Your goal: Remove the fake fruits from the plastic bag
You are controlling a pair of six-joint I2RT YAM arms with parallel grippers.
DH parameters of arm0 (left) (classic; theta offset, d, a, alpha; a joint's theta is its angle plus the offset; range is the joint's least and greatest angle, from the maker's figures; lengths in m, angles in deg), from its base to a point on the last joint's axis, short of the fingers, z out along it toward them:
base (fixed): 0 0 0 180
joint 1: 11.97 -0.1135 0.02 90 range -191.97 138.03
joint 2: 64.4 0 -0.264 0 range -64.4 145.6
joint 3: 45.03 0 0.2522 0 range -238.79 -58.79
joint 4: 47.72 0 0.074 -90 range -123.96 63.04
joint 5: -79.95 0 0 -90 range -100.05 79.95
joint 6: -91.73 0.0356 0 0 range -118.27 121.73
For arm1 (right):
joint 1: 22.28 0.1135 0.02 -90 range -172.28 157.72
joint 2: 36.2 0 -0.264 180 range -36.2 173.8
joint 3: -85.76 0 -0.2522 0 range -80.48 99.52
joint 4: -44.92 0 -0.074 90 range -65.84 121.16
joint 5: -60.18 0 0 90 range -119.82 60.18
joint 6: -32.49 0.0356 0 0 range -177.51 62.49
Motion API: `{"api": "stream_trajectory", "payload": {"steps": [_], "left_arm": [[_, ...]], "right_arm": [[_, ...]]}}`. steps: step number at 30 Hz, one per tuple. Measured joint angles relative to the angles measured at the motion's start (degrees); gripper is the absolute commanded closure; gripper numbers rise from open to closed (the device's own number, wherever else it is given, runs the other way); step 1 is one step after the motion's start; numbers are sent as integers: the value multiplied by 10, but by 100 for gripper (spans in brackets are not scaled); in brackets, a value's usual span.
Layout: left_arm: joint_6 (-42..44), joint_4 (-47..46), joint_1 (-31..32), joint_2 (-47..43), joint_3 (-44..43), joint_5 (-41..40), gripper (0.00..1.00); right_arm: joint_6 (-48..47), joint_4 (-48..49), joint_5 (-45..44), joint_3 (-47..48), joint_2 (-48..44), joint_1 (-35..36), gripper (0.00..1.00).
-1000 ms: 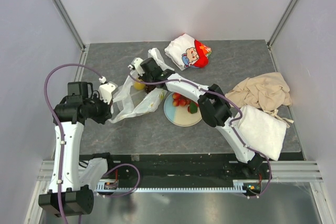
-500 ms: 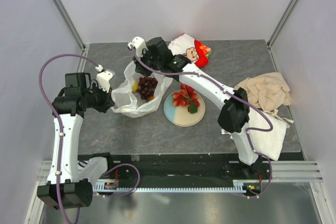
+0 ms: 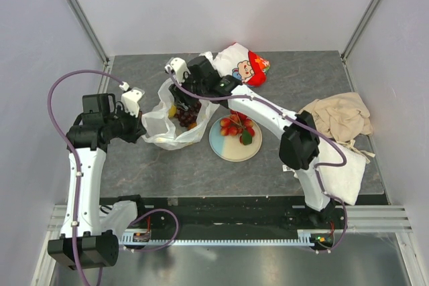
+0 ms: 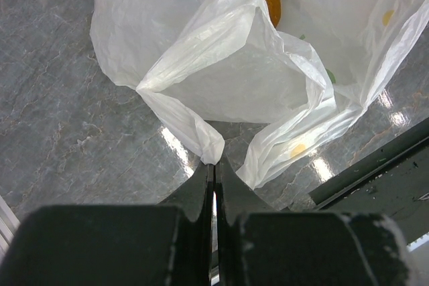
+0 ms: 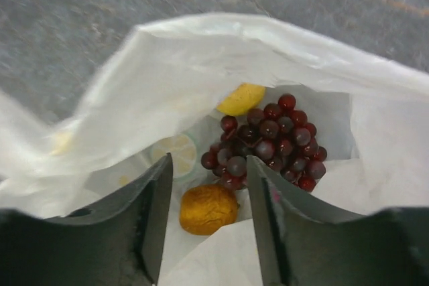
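In the top view the plastic bag (image 3: 163,132) sits left of centre on the tabletop (image 3: 167,169). Bare surface lies below it, and the left arm reaches in from its left over the tabletop's left edge. A plate (image 3: 231,151) of round red-yellow fruits lies just beside its right side, and a cartoon packet (image 3: 241,65) sits at upper right. The bag's mouth gapes upward. The left fingers (image 4: 198,192) are closed on a thin fold of its lower-left rim. The right fingers (image 5: 151,212) are spread apart over the mouth and hold nothing. Between them, inside the bag, lie the grape bunch (image 5: 268,142), its long axis roughly across the wrist frame, a lemon (image 5: 241,98) above it and an orange-brown fruit (image 5: 208,209) below.
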Motion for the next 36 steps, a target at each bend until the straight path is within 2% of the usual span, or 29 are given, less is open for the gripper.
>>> {"api": "stream_trajectory", "payload": {"steps": [3,8,10,13,14,17,20,26,36], "left_arm": [[-5,-1,0,-2,1,0,98],[-11,-1,0,-12,6,-1,98],[-13,-1,0,-16,7,-2,98],[-15,-1,0,-17,7,-2,98],[-16,-1,0,-17,7,-2,98],[-18,-1,0,-17,7,-2,98],[-20,-1,0,-17,7,-2,98],[-24,-3,0,-9,7,-2,99],[-45,-25,0,15,7,-3,99]], "right_arm": [[-5,-3,-30,15,43,0,30],[-22,-3,-75,42,121,0,29],[-28,-3,-90,44,143,0,32],[-41,1,-107,47,167,0,53],[-47,5,-113,53,173,1,65],[-63,10,-132,76,183,2,83],[-74,13,-135,92,183,3,90],[-79,1,-95,82,148,3,96],[-44,-15,-19,40,-45,3,98]]}}
